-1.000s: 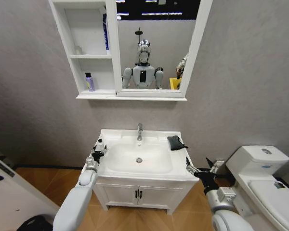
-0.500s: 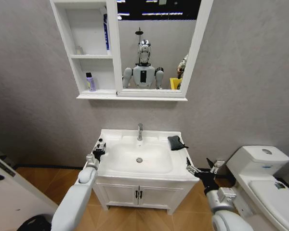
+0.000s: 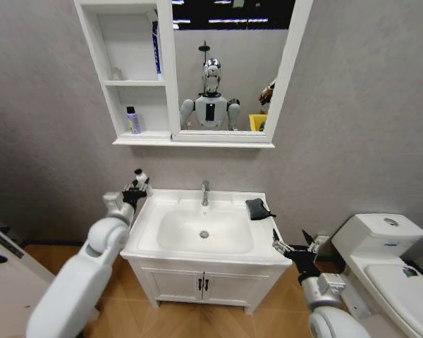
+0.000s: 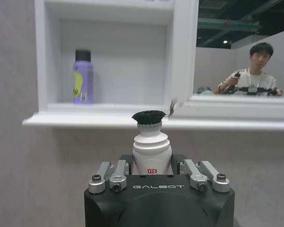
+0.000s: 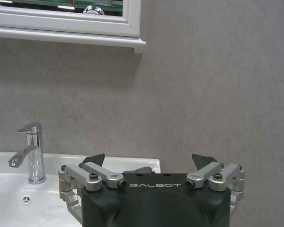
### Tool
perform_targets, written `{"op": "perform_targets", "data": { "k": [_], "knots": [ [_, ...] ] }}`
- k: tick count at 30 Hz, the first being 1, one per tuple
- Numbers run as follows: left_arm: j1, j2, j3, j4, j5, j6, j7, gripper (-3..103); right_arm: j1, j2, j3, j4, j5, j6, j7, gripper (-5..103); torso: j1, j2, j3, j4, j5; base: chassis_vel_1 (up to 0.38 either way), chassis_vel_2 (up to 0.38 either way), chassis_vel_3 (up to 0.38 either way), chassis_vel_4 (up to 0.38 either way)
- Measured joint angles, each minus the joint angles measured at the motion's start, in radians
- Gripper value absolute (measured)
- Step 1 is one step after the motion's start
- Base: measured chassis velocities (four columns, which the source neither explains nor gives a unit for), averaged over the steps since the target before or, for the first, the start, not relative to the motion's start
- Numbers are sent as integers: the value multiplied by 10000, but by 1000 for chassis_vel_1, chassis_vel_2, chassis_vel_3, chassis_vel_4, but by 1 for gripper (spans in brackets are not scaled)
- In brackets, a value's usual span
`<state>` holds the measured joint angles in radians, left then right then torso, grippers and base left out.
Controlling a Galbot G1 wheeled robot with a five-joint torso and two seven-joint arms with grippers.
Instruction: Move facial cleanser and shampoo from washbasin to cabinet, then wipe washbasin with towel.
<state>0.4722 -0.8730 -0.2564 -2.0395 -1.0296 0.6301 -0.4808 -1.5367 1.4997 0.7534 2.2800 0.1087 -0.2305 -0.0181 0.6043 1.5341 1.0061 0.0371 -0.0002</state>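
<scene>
L gripper (image 3: pixel 136 184), pinching a small white bottle (image 4: pixel 151 150) w/ black brush top, is now up off the washbasin (image 3: pixel 264 252) rim vs. a sec ago when it sat low at the left edge, toward the back; it's in the air by the back-left corner, below the cabinet (image 3: pixel 100 76), so the carry to the shelf looks underway. That bottle is upright, red mark low on its front; a purple bottle (image 3: pixel 132 120) is already on the bottom shelf. Towel (image 3: pixel 257 208) lies untouched on the back-right ledge; R gripper (image 3: pixel 290 243) waits near the front-right corner, jaws spread, empty.
</scene>
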Motion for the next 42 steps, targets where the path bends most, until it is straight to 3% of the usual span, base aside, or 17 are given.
{"op": "perform_targets", "data": {
  "k": [2, 5, 7, 15, 19, 21, 24, 42],
  "knots": [
    [-1795, 224, 554, 796, -598, 176, -43, 41, -41, -5, -13, 78, -2, -16, -2, 100, 1, 0, 0, -2, 5, 0, 0, 0, 0],
    [-2412, 221, 786, 1227, -739, 194, -6, 41, -79, -7, -8, 104, -2, -17, -4, 100, 1, 0, 0, 0, 1, 0, 0, 0, 0],
    [-3863, -74, 1374, 2648, -857, 203, 177, 41, -147, -23, 70, 166, 3, -16, -5, 100, 1, -1, 2, 2, 2, 0, 0, 0, 0],
    [-5785, -1045, 2180, 4831, -353, 233, 770, 41, -164, -84, 164, 280, 34, -44, -2, 100, 2, -1, 3, 4, 2, 0, 0, 0, 0],
    [-6253, -1315, 2341, 5602, 22, 199, 1034, 41, -172, -86, 147, 238, 28, -37, -1, 100, 2, -2, 2, 1, 0, 0, 0, 0, 0],
    [-6881, -1670, 2602, 6910, 546, 26, 1502, 41, -197, -69, 70, 199, 9, -19, -3, 100, 1, -1, 2, 1, 3, 0, 0, 0, 0],
    [-7209, -1934, 2714, 7781, 877, -127, 1849, 41, -192, -44, 56, 171, 11, -8, -5, 100, 3, -2, 3, 2, 1, 0, 0, 0, 0],
    [-7732, -2893, 2887, 9745, 1971, -527, 2858, 41, -198, -155, 267, -87, 147, 183, 10, 100, 1, -2, 1, 1, 3, 0, 0, 0, 0]
  ]
}}
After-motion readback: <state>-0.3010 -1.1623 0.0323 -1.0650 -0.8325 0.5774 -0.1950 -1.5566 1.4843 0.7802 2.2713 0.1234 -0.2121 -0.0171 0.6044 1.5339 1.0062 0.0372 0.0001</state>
